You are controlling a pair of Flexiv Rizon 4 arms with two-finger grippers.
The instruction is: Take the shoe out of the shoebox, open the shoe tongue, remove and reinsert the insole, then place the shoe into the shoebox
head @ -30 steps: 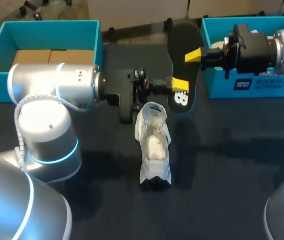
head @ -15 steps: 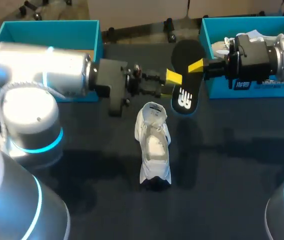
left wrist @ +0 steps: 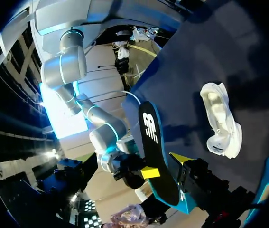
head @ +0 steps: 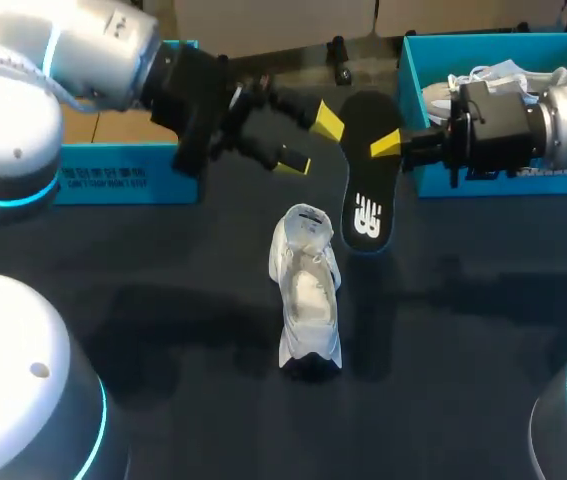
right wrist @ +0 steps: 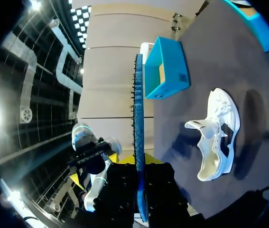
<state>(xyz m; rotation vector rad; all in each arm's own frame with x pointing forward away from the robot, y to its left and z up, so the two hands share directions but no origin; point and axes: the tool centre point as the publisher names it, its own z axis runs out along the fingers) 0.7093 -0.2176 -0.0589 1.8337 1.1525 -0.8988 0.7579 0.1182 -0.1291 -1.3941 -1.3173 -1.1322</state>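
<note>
The white shoe [head: 306, 290] stands on the dark table, toe toward the back, tongue pulled up; it also shows in the wrist views [left wrist: 222, 121] [right wrist: 217, 135]. The black insole [head: 368, 175] hangs above the table just behind and right of the shoe, with my right gripper [head: 391, 143] shut on its upper part. In the right wrist view the insole [right wrist: 138, 142] runs edge-on between the fingers. My left gripper [head: 310, 142] stands open just left of the insole, not touching it. From the left wrist, the insole [left wrist: 153, 147] lies ahead, pinched by the right gripper [left wrist: 165, 166].
A teal shoebox [head: 113, 180] sits at the back left under my left arm. A second teal shoebox [head: 418, 110] at the back right holds another white shoe [head: 493, 72]. The table around the shoe is bare dark cloth.
My left gripper let go of the insole, opened wide and drew back up and left as its arm swung up. The right gripper kept hold of the insole, which tilted slightly.
</note>
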